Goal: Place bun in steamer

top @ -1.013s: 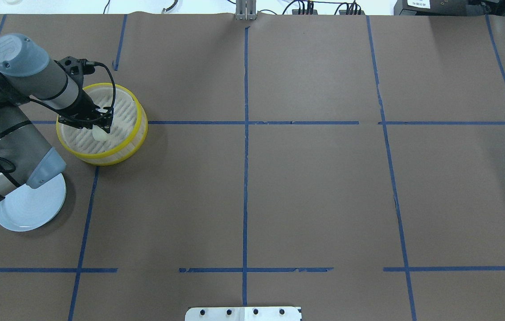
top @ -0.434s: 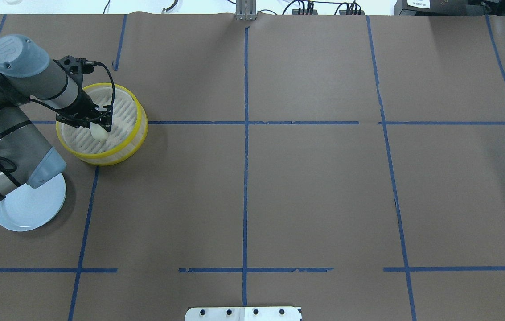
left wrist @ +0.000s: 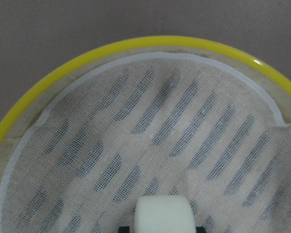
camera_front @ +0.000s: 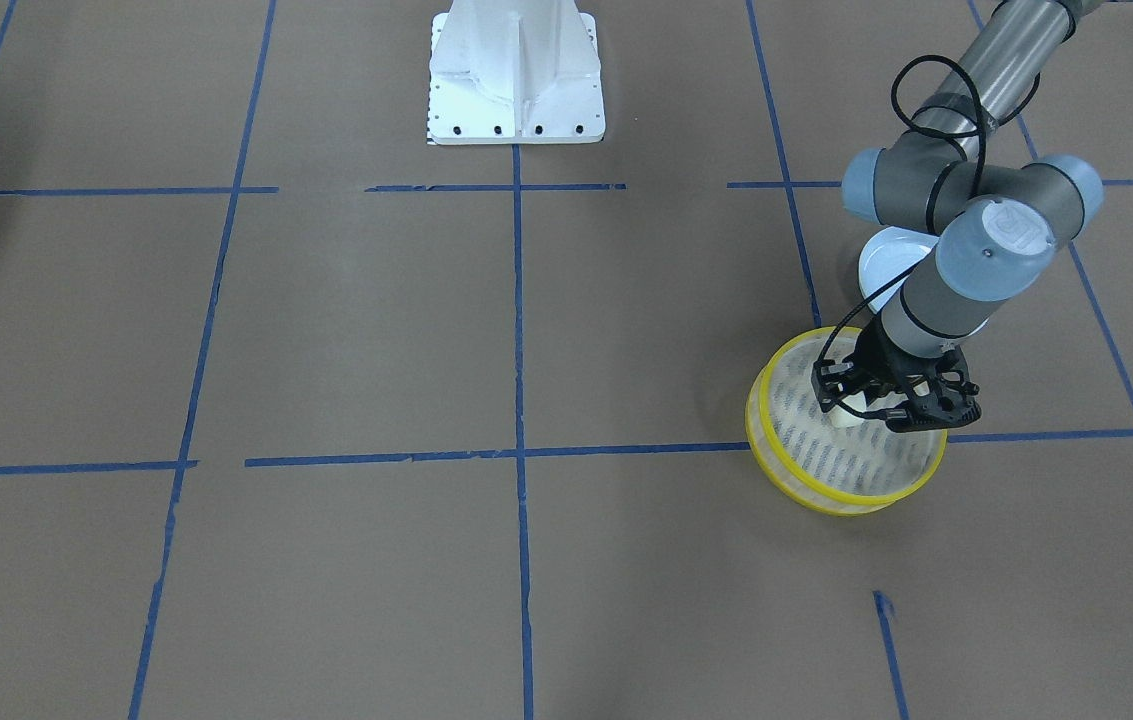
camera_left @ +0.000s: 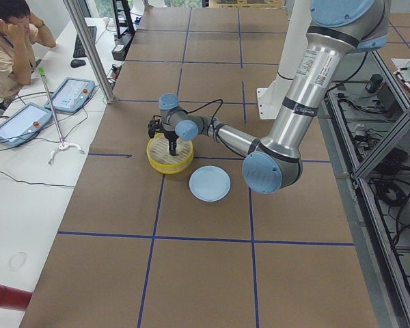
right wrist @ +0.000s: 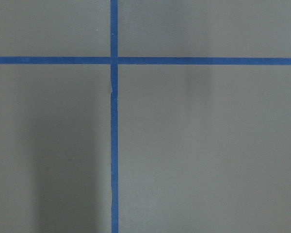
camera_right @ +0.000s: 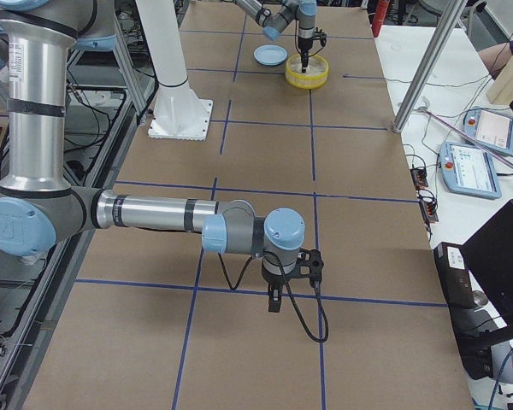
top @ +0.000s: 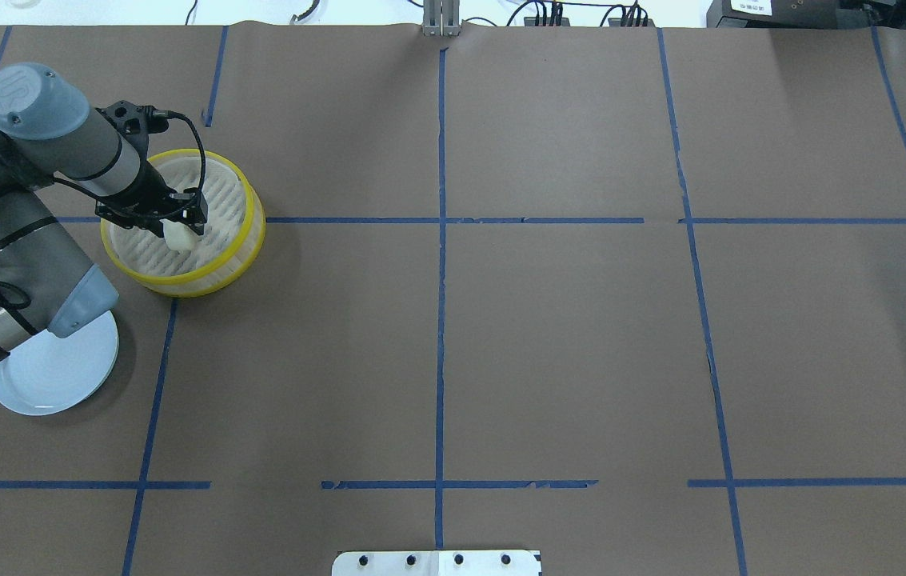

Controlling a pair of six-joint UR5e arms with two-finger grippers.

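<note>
Bun over basket: my left gripper (top: pixel 180 230) is opening to let go of the cream-white bun (left wrist: pixel 164 214) between its fingers, inside the yellow rim of the steamer (top: pixel 261 232) and a little toward the robot's side of centre, above the mesh-lined slatted floor. Whether the bun already touches that floor I cannot tell. To finish well, I judge the fingers should keep parting slowly so the soft block neither sticks nor rolls, and the lift should be vertical, clear of the basket wall. The left arm reaches out over the pale blue plate (top: pixel 61 376), forearm angled toward the basket and wrist turned down so the fingers point into it. The right gripper (camera_right: pixel 275 301) hangs fingers-down over bare table (camera_right: pixel 368 256) well apart from the work; I cannot tell from here whether it is spread or pressed together.
</note>
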